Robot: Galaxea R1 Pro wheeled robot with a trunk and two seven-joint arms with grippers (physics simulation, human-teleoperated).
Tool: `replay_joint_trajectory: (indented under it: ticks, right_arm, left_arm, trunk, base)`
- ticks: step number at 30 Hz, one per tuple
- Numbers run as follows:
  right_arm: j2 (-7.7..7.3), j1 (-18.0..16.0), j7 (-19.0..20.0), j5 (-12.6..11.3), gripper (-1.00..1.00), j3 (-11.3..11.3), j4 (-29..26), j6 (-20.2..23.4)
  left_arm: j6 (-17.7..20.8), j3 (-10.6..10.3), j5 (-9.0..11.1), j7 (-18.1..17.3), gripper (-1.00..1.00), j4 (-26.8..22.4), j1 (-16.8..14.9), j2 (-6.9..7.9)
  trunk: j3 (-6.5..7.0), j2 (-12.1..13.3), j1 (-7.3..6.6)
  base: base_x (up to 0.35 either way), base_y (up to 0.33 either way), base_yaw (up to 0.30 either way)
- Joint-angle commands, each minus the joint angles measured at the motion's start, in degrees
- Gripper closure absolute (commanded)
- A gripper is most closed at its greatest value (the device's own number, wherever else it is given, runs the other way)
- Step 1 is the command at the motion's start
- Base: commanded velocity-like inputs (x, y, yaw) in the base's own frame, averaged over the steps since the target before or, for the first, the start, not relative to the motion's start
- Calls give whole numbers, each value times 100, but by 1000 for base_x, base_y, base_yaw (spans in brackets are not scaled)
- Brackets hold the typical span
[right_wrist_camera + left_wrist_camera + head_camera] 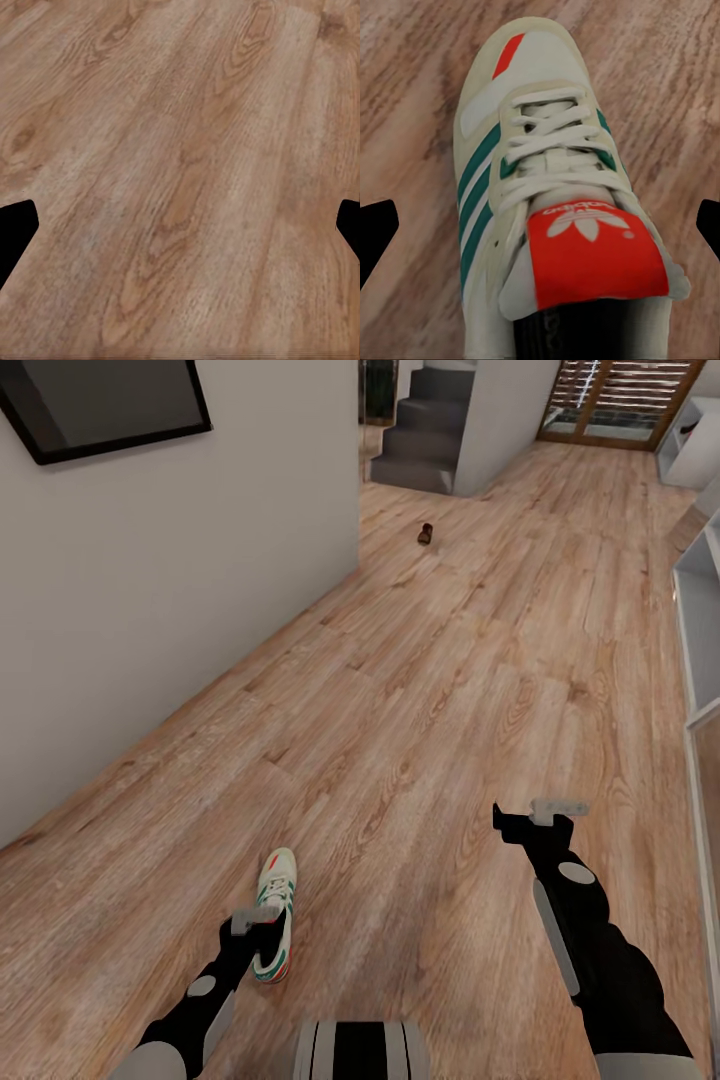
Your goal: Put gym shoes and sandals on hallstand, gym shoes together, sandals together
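Wood-grain corridor floor (450, 690) running away toward grey stairs (425, 430), with a plain pale wall (180, 590) on the left. One gym shoe (547, 202) lying flat on the planks directly under the left claw (256, 922), laces up, orange tongue patch nearest the wrist camera, toe pointing away. Left claw spread wide, its dark fingertips (376, 232) at either edge of the wrist view with the shoe between them and nothing gripped yet. Right claw (538, 820) held off to the right above bare boards, also spread, holding nothing. Far ahead of both claws, near the stairs, a small dark brown thing on the floor, likely a sandal (426, 534) (too small to be sure). Pale unit along the right edge, probably the hallstand (700, 620), well apart from the shoe.

Likely step: lowering for a grasp on the shoe. Risks from here: closing on the soft tongue or laces rather than the sides, letting the shoe tip or slip on lifting; descending off-centre, nudging it across the smooth planks; pressing too low and jamming fingertips into the floor.
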Motion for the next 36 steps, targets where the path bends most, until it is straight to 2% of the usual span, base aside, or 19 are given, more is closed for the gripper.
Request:
replay_joint_trajectory:
  ticks: [1,3,9,17,36]
  right_arm:
    - [-3,-2,-14,19,-100,6,-7,39]
    - [-3,-2,-13,20,-100,6,-7,42]
    - [-3,-2,-11,22,-100,7,-1,45]
    - [-3,-2,-11,29,-100,7,11,35]
    - [-3,-2,-11,25,-100,7,44,35]
  left_arm:
    - [-18,49,-43,-34,-100,-2,-3,-5]
    - [-19,51,-38,-34,-100,-2,-3,-5]
    - [-31,67,-1,-28,-100,-18,8,-5]
    - [-262,52,-9,-26,-100,-5,22,-50]
    - [-290,68,17,-23,-100,64,24,-56]
  trunk:
    - [-34,-3,1]
    - [-93,-6,6]
    - [-130,-6,6]
    - [-143,-6,6]
    - [-155,-6,6]
  base:
    - [0,0,0]
    - [0,0,0]
    - [0,0,0]
    - [0,0,0]
    - [0,0,2]
